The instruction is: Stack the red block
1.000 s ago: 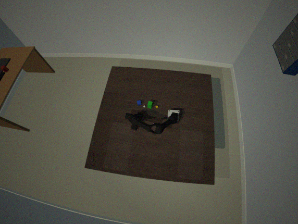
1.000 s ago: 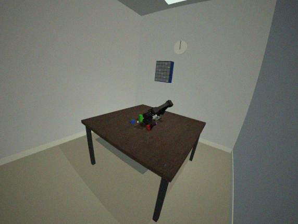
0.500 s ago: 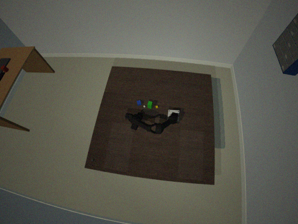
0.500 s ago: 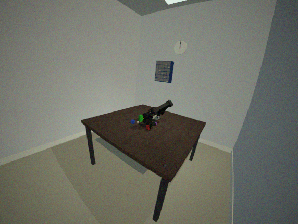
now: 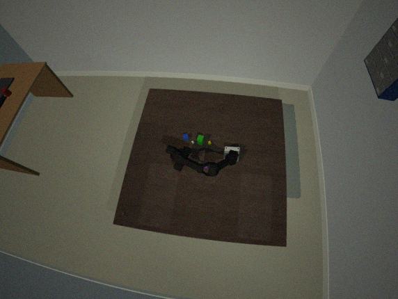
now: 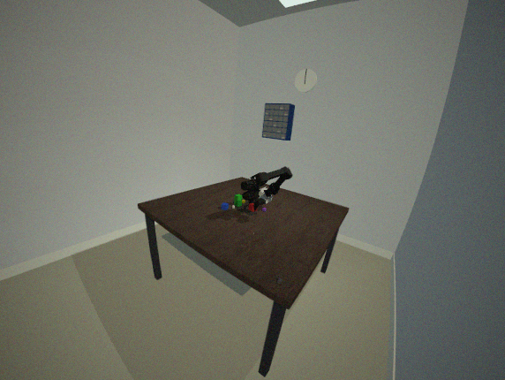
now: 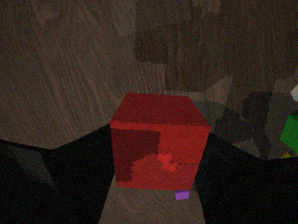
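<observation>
Red block [image 7: 160, 143] is being clamped between the half-closed fingers of the gripper [image 7: 157, 163], near the middle of the dark wooden table [image 6: 274, 247], beside the green tower [image 6: 238, 200].

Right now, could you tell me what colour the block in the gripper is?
Red block; the wrist view shows it best.

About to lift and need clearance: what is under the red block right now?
The red block sits low between the hand's dark fingers, with brown table around it. Its underside is hidden, so contact with the table cannot be confirmed. A small purple piece lies just in front.
</observation>
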Controlling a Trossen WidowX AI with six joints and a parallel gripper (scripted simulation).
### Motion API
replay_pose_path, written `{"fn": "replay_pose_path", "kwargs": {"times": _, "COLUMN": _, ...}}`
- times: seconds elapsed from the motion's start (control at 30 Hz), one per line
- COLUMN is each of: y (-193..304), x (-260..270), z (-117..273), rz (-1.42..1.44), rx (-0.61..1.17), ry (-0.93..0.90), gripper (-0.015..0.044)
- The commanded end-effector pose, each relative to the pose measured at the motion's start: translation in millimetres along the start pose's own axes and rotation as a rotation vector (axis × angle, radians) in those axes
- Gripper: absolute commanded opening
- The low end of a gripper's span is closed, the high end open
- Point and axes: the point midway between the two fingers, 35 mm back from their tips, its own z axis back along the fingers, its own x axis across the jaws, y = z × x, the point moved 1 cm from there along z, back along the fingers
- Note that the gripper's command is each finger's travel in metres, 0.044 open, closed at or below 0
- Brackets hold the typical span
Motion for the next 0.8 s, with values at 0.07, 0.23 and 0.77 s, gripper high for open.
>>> {"fn": "replay_pose_path", "kwargs": {"times": 0.07, "y": 0.0, "x": -0.6, "z": 28.5, "rz": 0.006, "rx": -0.001, "ry": 0.005, "gripper": 0.0}}
{"fn": "replay_pose_path", "kwargs": {"times": 0.23, "y": 0.0, "x": -0.6, "z": 50.1, "rz": 0.005, "rx": -0.001, "ry": 0.006, "gripper": 0.0}}
{"fn": "replay_pose_path", "kwargs": {"times": 0.77, "y": -6.9, "x": -43.7, "z": 57.3, "rz": 0.02, "rx": -0.022, "ry": 0.03, "gripper": 0.0}}
